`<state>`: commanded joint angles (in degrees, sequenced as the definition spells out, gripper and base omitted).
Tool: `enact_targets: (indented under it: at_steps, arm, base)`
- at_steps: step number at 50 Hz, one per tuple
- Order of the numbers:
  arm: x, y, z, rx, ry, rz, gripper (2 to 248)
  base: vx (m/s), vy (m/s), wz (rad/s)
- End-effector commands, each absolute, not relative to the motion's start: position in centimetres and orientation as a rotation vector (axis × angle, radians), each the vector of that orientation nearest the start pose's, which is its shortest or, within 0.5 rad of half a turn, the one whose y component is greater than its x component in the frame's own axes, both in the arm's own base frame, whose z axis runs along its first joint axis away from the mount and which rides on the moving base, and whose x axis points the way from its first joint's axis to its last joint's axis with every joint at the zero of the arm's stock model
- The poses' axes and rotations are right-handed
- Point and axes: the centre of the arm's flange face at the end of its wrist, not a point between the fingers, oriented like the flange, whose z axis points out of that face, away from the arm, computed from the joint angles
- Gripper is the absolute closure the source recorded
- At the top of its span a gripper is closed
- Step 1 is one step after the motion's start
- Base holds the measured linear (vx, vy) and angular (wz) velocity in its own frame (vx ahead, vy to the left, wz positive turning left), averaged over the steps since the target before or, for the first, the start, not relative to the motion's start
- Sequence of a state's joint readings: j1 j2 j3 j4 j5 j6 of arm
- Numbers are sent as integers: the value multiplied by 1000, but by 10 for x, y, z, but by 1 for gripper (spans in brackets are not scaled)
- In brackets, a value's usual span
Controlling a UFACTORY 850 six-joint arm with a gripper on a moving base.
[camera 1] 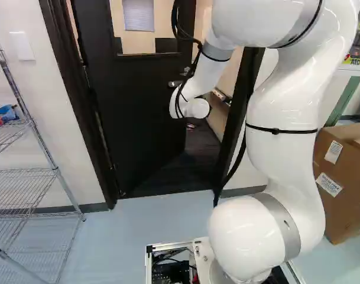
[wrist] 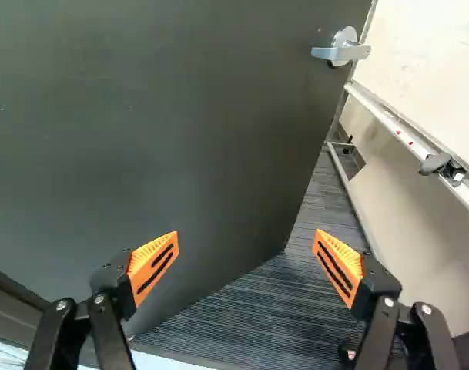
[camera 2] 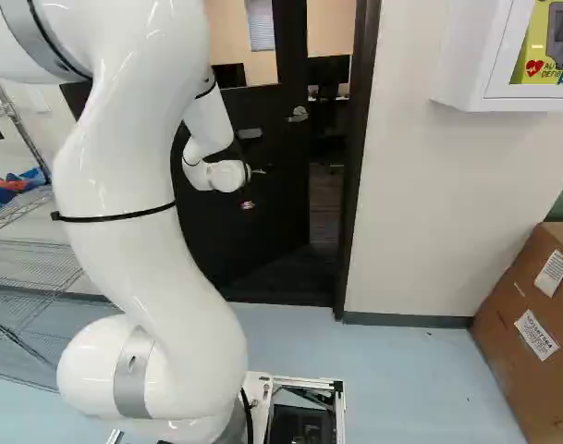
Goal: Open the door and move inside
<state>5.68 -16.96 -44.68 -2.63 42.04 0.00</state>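
Door (camera 1: pixel 132 112) partway open, its free edge swung into the space beyond the frame (camera 1: pixel 237 118)

The dark panel stands upright, its long axis vertical, ahead of the arm (camera 1: pixel 286 118). In the left base view its hinge side is at the left of the frame; from there it slants away from the arm, so the free edge is the farther side. Between that edge and the frame's right post is an opening. The lever handle (wrist: pixel 342 51) sits close to the free edge, lying across the panel and pointing back toward the hinge side.

In the wrist view, the gripper (camera 2: pixel 250 172) has its fingers spread wide, with nothing held between the orange pads (wrist: pixel 154 266). One finger appears in front of the door, the other in front of the opening, where dark striped flooring (wrist: pixel 257 308) shows.

Each view adds something. Only the wrist view shows the full rail (wrist: pixel 411 142) along a pale board, with a dark fitting on it. Only the left base view shows the hinges (camera 1: pixel 110 165) and a wall plate (camera 1: pixel 22 46). The right base view alone shows a dark screen (camera 2: pixel 329 69) through the opening. Both base views show the window in the panel, wire shelving (camera 1: pixel 26 171) and a cardboard box (camera 2: pixel 531 342).
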Motion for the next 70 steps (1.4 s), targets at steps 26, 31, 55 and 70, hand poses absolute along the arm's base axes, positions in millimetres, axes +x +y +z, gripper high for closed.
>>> enact_targets:
  at_steps: [26, 31, 55, 70]
  arm:
    - [473, 38, 402, -2554, -129, -1744, 3]
    - [463, 35, 402, -2559, -116, -1742, 3]
    - [414, 20, 403, -2582, -63, -1742, 3]
    - [388, 8, 402, -2595, -30, -1749, 3]
  base:
    - [0, 0, 0]
    - [0, 0, 0]
    - [0, 0, 0]
    - [0, 0, 0]
